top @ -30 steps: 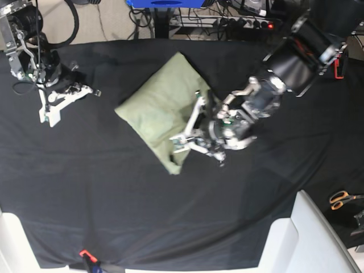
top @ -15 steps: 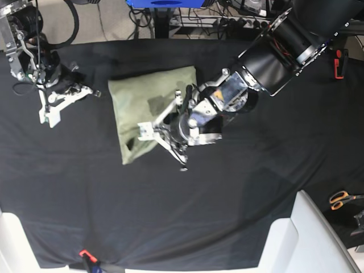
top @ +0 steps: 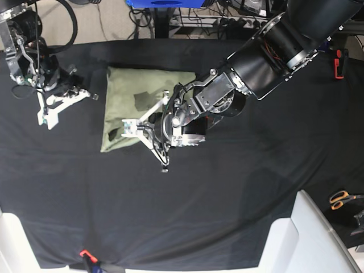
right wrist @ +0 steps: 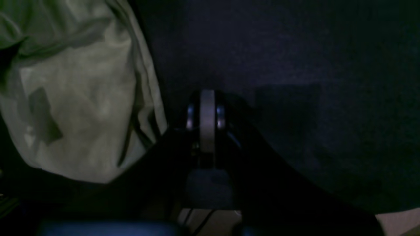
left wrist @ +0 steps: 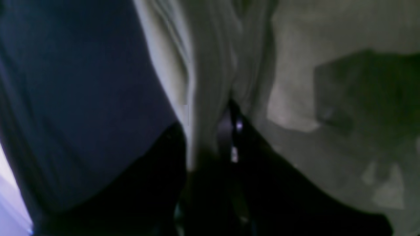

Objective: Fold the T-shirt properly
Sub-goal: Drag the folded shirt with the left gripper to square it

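**Black-draped counter, shirt gripped at its edge**

Black cloth (top: 227, 187) is covering the counter. Left fingers (left wrist: 210, 131) are pinching a bunched fold of the T-shirt (top: 142, 99), which is lying folded toward the far-left. Right fingers (right wrist: 206, 111) are resting pressed together, holding nothing, just beside the shirt.

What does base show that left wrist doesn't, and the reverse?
Only base: the whole folded T-shirt as a rough rectangle on the black cloth, the right claw parked off to the side of it on the cloth, orange-handled scissors off the cloth's edge, and cables beyond the far edge.
Only left wrist: a close look at the left claw shut on a bunched ridge of shirt fabric, creases visible.
Both: the green shirt, the black cloth, the left claw at the shirt.
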